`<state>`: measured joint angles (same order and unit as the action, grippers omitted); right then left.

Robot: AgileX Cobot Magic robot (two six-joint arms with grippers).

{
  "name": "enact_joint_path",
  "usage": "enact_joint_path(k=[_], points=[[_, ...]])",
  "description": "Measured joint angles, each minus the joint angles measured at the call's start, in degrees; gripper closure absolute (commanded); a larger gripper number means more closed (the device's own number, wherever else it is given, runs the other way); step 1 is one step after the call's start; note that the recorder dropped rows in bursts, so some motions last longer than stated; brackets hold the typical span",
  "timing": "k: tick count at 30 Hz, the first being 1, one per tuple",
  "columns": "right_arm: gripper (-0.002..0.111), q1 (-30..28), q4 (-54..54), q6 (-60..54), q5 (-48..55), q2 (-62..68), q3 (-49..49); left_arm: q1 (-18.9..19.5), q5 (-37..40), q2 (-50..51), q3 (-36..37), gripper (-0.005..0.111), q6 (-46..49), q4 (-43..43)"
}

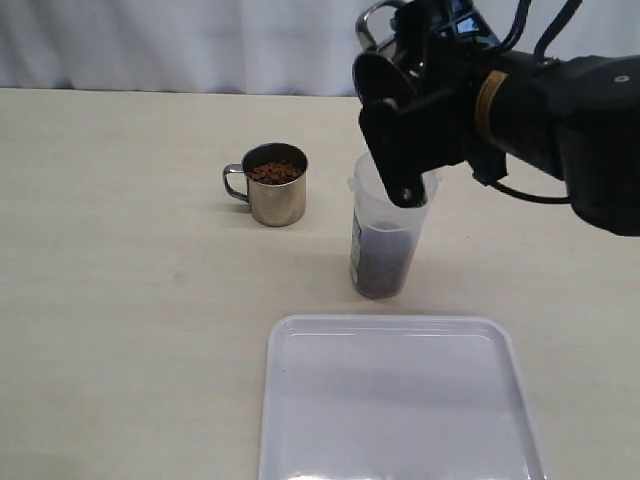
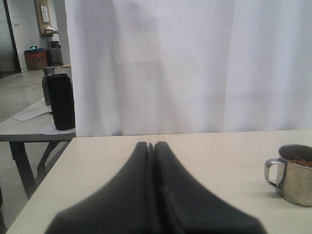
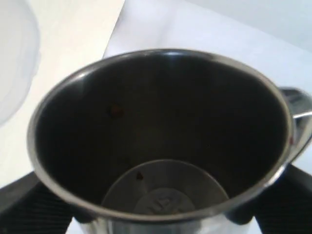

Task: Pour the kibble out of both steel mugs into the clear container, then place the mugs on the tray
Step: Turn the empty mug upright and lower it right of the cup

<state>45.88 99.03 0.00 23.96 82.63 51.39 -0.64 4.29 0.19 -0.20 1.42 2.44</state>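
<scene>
My right gripper (image 1: 400,130) is shut on one steel mug (image 3: 161,146) and holds it tipped over the mouth of the clear container (image 1: 383,240). That mug's handle (image 1: 372,22) sticks up behind the gripper. Inside it I see the bare stamped bottom and a stray crumb or two. Kibble (image 1: 380,265) fills the container's lower part. The second steel mug (image 1: 274,185) stands upright to the left of the container, full of kibble (image 1: 275,172); it also shows in the left wrist view (image 2: 295,173). My left gripper (image 2: 151,145) is shut on nothing, well above the table, away from that mug.
The white tray (image 1: 400,400) lies in front of the container, near the table's front edge. A white curtain hangs behind the table. The left arm is outside the exterior view. A side table with a dark bottle (image 2: 60,100) stands beyond the table's left end.
</scene>
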Motion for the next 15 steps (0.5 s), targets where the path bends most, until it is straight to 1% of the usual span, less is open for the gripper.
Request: enact_joint_path(k=[1,3,4,5,6,9,15], points=[[0.104,-0.34,-1.43,1.23,-1.52,-0.18,0.45,0.00,0.00,0.00,0.00,0.107,0.00,0.00],[0.104,-2.94,-8.06,2.75,-9.34,-1.52,0.65,0.00,0.00,0.00,0.00,0.107,0.00,0.00],[0.104,-5.82,-12.10,3.00,-13.62,-3.12,0.65,0.00,0.00,0.00,0.00,0.107,0.00,0.00],[0.104,-7.47,-13.95,3.00,-15.77,-4.35,0.50,0.00,0.00,0.00,0.00,0.107,0.00,0.00],[0.104,-10.62,-17.18,3.06,-20.66,-7.09,-0.52,0.00,0.00,0.00,0.00,0.107,0.00,0.00],[0.104,-15.41,-20.60,4.32,-29.38,-11.88,-3.32,0.00,0.00,0.00,0.00,0.107,0.00,0.00],[0.104,-25.74,-21.51,10.37,-48.67,-17.38,-10.65,0.00,0.00,0.00,0.00,0.107,0.00,0.00]])
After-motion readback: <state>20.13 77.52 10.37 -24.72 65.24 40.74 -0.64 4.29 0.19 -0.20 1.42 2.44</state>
